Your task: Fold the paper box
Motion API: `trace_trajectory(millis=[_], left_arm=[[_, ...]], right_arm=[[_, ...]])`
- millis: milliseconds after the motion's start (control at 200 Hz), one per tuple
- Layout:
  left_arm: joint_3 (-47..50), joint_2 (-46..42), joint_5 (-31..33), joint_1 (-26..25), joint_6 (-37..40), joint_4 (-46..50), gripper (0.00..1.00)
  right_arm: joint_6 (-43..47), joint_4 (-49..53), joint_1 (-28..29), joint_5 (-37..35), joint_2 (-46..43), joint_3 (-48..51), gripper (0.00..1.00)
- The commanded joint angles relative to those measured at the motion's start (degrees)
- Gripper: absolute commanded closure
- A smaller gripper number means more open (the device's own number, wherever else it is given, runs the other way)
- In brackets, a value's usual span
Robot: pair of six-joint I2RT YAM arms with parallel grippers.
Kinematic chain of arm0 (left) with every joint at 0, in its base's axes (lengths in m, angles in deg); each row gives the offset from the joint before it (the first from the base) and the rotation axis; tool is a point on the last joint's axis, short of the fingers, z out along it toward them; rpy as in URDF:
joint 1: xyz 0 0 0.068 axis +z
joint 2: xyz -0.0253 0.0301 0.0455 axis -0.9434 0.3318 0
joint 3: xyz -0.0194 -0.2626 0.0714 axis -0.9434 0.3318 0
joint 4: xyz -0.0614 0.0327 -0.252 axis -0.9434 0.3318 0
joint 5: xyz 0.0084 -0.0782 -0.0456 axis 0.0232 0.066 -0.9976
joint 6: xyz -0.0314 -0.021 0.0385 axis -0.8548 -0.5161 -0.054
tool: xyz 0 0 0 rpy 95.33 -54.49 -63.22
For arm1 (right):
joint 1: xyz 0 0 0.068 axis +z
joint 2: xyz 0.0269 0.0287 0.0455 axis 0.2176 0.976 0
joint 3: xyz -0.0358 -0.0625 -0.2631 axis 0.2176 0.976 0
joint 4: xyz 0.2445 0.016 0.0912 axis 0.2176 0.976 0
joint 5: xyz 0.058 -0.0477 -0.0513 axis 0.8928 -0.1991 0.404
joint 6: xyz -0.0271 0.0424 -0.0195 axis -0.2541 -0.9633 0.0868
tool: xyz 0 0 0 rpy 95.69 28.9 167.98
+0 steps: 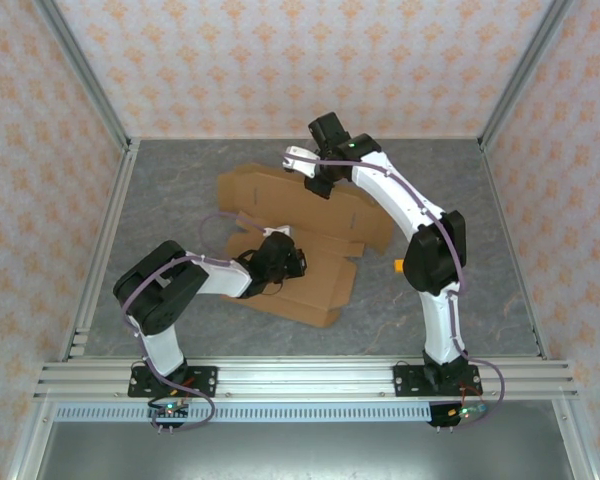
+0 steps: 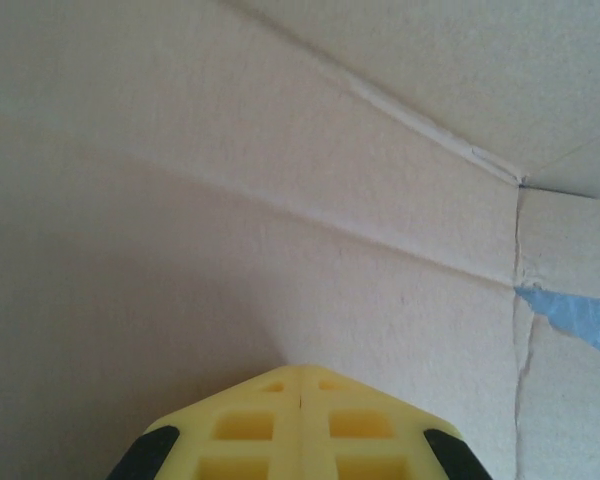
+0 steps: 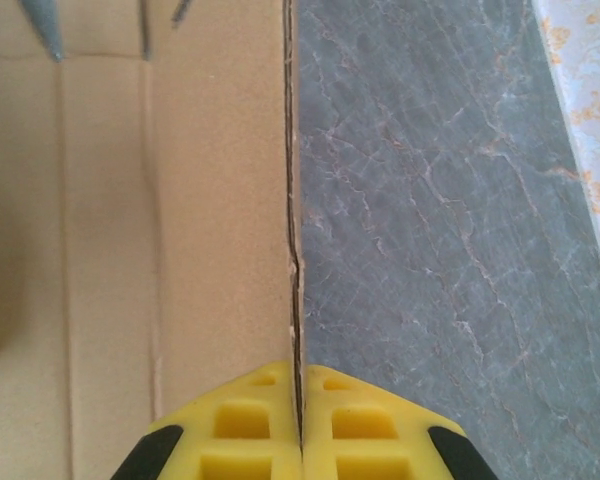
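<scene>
Centrally, paper box (image 1: 265, 195) on grey marbled tabletop (image 1: 180, 200); peach patterned walls (image 1: 280, 60).

matt cardboard paper box (image 1: 265, 195), smooth marbled table (image 1: 170, 205), yellow plastic right gripper (image 3: 300, 372)

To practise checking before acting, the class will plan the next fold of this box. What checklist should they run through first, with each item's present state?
1. Grip of the right end effector on the box edge: ok, shut on the edge.
2. Fingers of the left end effector empty: ok, shut with nothing between them.
3. Whether the left end effector presses the box down: cannot tell, cardboard is right in front of it.
4. Box fully folded: not ok, it lies spread open on the table.
5. Orange block apart from the box: ok, it lies beside the right arm.
</scene>
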State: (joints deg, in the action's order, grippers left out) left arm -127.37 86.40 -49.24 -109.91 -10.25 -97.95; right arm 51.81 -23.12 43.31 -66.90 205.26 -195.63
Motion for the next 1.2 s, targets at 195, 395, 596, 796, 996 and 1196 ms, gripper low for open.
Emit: trace_trajectory(millis=[195, 395, 596, 796, 996, 1196], left_arm=[[-1.49, -1.01, 0.40, -0.15, 1.21, 3.95, 0.98], [-1.36, -3.77, -0.37, -0.18, 2.26, 6.77, 0.93], [1.05, -7.88, -1.22, -0.18, 2.69, 8.78, 0.90], [2.51, -7.23, -1.96, -0.18, 2.72, 8.68, 0.90], [1.68, -2.60, -2.53, -0.67, 0.90, 4.11, 0.94], [-1.69, 1.89, -2.27, -2.22, 0.23, 2.55, 0.98]], right_arm=[[5.61, 1.08, -0.85, 0.81, -0.83, 0.17, 1.00], [7.23, 0.04, -1.45, -1.25, -0.58, -1.88, 1.00], [8.63, -1.87, -2.25, -3.63, -0.01, -3.56, 1.00], [10.72, -2.19, -2.60, -2.59, -0.19, -4.40, 1.00], [12.37, -1.90, -1.82, -1.28, -2.04, -2.56, 1.00], [14.91, -1.95, -1.38, -1.04, -3.49, 0.68, 1.00]])
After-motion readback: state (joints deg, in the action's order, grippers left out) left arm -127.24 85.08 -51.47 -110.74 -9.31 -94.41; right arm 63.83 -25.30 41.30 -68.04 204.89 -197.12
